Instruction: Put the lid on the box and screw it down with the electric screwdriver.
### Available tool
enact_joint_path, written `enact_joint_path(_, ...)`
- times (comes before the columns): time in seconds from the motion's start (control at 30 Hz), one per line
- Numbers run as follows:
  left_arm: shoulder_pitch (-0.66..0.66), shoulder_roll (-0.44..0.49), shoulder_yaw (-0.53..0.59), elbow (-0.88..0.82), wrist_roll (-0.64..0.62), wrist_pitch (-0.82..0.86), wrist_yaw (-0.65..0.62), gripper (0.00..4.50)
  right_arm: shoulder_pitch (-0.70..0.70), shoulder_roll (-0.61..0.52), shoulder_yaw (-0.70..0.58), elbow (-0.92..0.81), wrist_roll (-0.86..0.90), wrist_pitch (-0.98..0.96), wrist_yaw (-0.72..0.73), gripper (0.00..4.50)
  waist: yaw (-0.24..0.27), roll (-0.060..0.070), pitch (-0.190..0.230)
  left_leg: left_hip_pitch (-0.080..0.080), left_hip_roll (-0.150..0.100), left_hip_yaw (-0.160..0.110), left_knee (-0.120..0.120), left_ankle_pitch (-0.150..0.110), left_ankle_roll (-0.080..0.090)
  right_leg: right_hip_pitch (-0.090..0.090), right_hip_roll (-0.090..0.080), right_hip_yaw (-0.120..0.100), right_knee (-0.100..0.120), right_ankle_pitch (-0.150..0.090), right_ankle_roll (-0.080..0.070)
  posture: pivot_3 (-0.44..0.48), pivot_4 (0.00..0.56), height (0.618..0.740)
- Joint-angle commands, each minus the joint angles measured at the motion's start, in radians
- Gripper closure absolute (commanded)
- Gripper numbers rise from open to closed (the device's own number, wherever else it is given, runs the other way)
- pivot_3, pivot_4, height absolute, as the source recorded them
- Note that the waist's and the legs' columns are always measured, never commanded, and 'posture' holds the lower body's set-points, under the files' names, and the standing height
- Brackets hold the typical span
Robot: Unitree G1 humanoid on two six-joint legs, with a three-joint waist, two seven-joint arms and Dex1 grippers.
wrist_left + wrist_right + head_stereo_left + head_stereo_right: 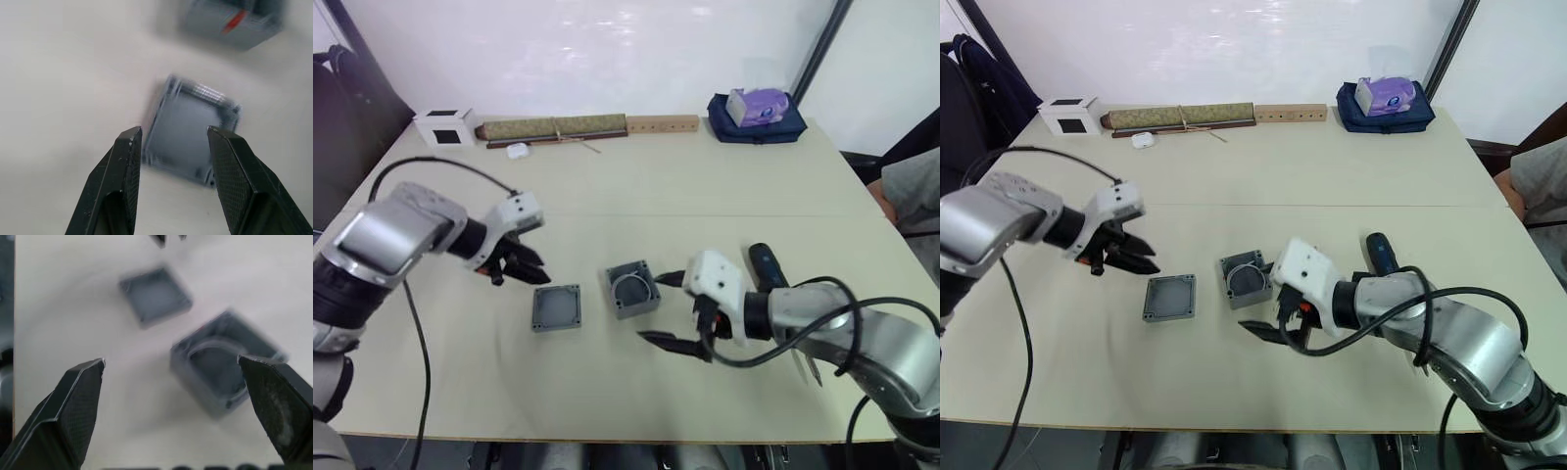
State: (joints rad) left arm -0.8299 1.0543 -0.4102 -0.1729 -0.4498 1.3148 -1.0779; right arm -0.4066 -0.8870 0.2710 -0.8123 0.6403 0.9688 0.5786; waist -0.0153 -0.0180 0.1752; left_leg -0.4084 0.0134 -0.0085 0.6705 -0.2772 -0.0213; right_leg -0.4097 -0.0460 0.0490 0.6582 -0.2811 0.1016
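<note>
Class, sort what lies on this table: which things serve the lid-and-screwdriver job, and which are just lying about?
Job: lid; box; electric screwdriver.

Lying about: white cube; rolled mat; wooden strip; tissue pack on a dark blue pad; small white object.

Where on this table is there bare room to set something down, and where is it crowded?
Bare patches: the wide band between the back-edge clutter, from white cube to tissue pack, and the tools; also the near edge below the lid. Crowded: the middle, where left tool, lid, box, right tool and screwdriver cluster.
</note>
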Motion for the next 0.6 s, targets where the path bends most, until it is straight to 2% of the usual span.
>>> enact_joint_path(0.03, 0.000, -0.064, 0.120, -0.062, -0.016, 0.266, 0.135, 2.40, -0.045, 0.006, 0.060, 0.003, -0.103, -0.080, 0.036, 0.00, 0.001, 0.000, 0.000, 0.000, -0.001, 0.000, 0.000, 0.000, 0.000, 0.000, 0.001, 0.000, 0.000, 0.000, 0.000, 0.000, 0.150, 0.740)
enact_joint_path(0.1, 0.022, -0.091, 0.147, -0.057, -0.026, 0.300, 0.202, 2.40, -0.065, 0.026, 0.083, 0.024, -0.137, -0.100, 0.047, 0.00, 0.000, 0.000, 0.000, 0.000, -0.001, 0.000, 0.000, 0.000, 0.000, -0.001, 0.001, 0.000, 0.002, 0.000, 0.000, 0.000, 0.150, 0.740)
enact_joint_path(0.3, 0.082, -0.091, 0.170, -0.069, -0.127, 0.300, 0.334, 2.40, -0.080, 0.063, 0.100, 0.049, -0.196, -0.122, 0.071, 0.00, -0.001, 0.000, 0.000, 0.000, 0.000, 0.000, 0.000, 0.000, -0.001, -0.003, 0.001, 0.001, 0.005, -0.001, -0.001, 0.000, 0.150, 0.740)
enact_joint_path(0.47, 0.180, -0.070, 0.206, -0.080, -0.321, 0.300, 0.504, 2.40, -0.053, 0.087, 0.092, 0.049, -0.228, -0.115, 0.063, 0.00, 0.001, -0.001, 0.000, 0.000, 0.001, 0.000, 0.001, 0.000, -0.001, -0.003, -0.001, 0.001, 0.005, -0.001, -0.001, 0.000, 0.150, 0.740)
enact_joint_path(0.6, 0.228, -0.111, 0.231, -0.069, -0.453, 0.300, 0.685, 2.40, -0.035, 0.109, 0.084, 0.034, -0.235, -0.095, 0.052, 0.00, 0.002, -0.001, 0.000, 0.000, 0.001, 0.000, 0.001, 0.000, -0.001, -0.002, -0.002, 0.001, 0.005, -0.001, -0.001, 0.000, 0.150, 0.740)
